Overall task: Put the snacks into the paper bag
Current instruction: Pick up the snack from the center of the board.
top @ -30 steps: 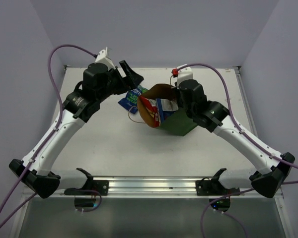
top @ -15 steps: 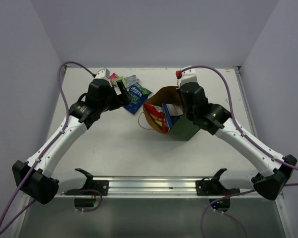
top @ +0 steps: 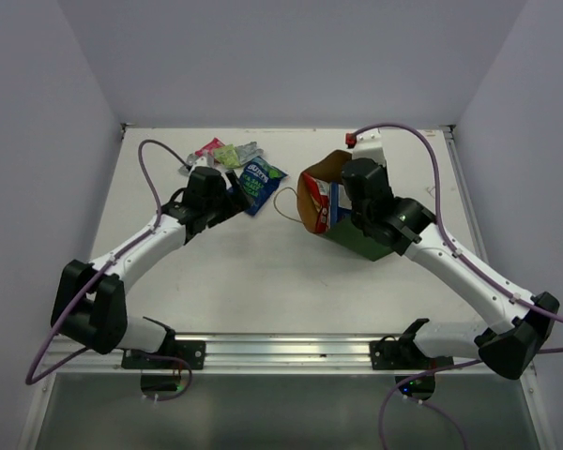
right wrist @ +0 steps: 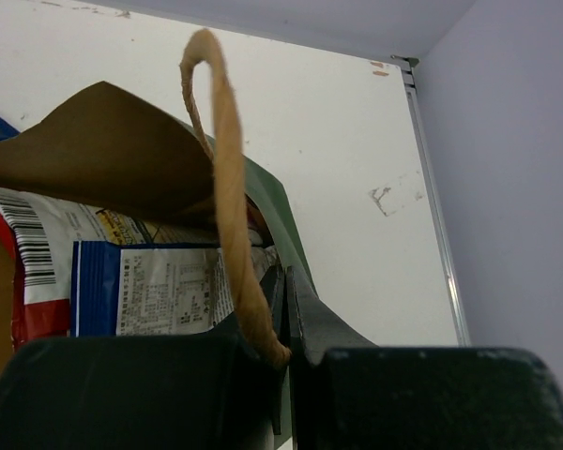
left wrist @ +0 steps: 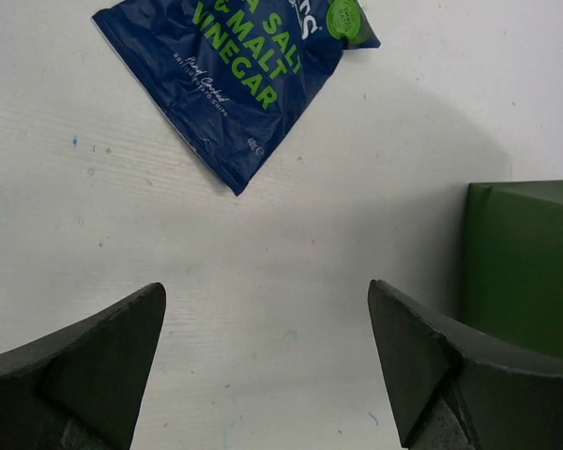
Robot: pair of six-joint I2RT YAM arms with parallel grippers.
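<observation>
Paper bag at 2 o'clock, mouth tipped toward 9; rim clamped by right gripper so mouth is held open, chip bag inside. Left gripper spread wide, aimed at blue packet at 11 o'clock.

We've got one cam high up looking down from the near side; both wrist cams sit close, and all three catch the paper bag.

Paper bag tipped, chip bag inside; packets outside.
</observation>
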